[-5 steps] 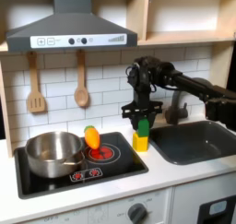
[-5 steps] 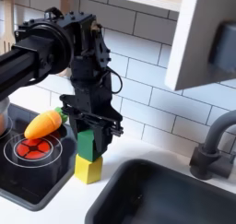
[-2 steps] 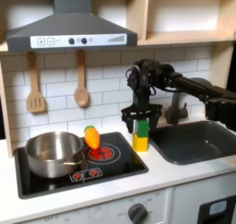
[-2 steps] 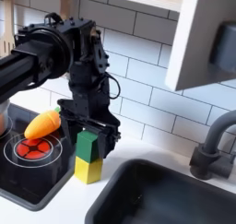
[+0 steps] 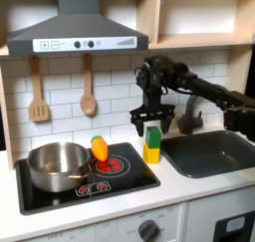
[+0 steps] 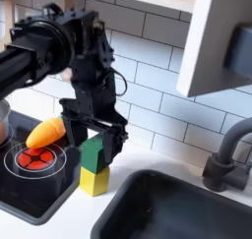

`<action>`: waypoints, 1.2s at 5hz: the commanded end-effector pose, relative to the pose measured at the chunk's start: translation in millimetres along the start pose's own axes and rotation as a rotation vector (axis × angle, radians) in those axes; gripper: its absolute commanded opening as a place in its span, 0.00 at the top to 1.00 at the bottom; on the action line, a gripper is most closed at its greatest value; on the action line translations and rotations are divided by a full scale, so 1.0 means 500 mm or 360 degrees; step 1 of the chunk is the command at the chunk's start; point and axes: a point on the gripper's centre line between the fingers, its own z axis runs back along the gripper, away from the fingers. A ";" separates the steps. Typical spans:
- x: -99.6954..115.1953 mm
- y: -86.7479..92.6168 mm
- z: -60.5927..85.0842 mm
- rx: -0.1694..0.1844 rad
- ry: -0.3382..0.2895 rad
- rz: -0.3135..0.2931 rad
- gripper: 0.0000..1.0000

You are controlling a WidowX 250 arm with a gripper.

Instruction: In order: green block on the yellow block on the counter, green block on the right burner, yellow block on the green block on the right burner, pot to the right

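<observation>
So the green block (image 5: 152,134) (image 6: 95,152) sits stacked right on the yellow block (image 5: 151,152) (image 6: 94,179), on the pale surface (image 5: 179,191) (image 6: 69,209) between the hob's edge and the sink's rim. The gripper (image 5: 151,118) (image 6: 92,133) straddles the green block, jaws spread, pinching nothing. The pot (image 5: 57,164) rests on the burner nearest the hob's far edge from the sink.

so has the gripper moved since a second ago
Yes. In the second exterior view the gripper has opened its jaws around the green block, which stays stacked on the yellow block.
</observation>
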 end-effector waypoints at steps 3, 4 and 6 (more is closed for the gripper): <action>-0.066 0.013 0.072 -0.0002 -0.0041 -0.0004 0.00; -0.102 0.024 0.072 -0.0009 -0.0026 -0.0015 0.00; -0.193 0.071 0.083 -0.0021 -0.0033 -0.0025 0.00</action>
